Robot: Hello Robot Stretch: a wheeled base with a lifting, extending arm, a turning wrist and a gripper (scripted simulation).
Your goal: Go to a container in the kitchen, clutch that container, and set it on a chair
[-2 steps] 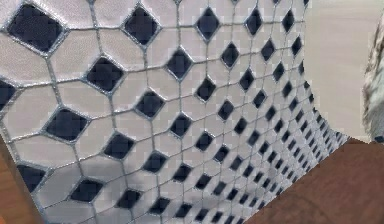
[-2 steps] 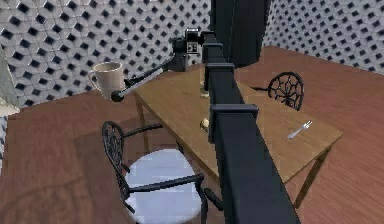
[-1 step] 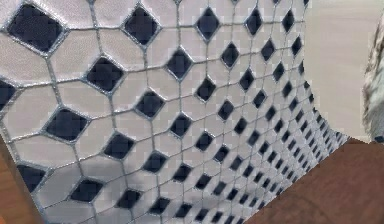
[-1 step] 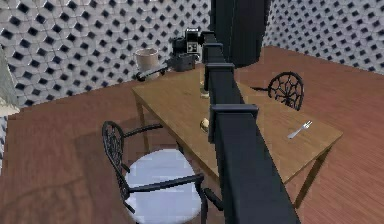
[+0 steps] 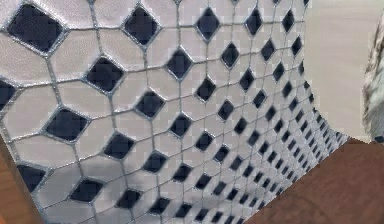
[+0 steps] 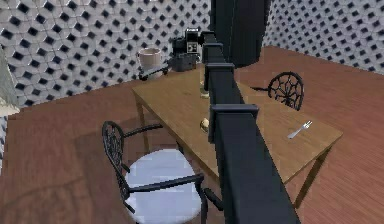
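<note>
Your gripper [image 6: 158,70] held the pale cup-shaped container [image 6: 150,57] at its finger end, clear of the wooden table [image 6: 290,155] and set against the far tiled wall [image 6: 80,45]. You had a dark chair [image 6: 160,178] with a pale seat at the table's near left, a second chair [image 6: 285,90] at its far right, and red-brown floor [image 6: 60,150] around them. Ahead, you faced diamond-patterned tiling [image 5: 150,100] close up.

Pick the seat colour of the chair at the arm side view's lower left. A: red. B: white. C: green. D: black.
B: the chair on the near side of the table has a round, pale whitish seat inside its dark frame.
</note>
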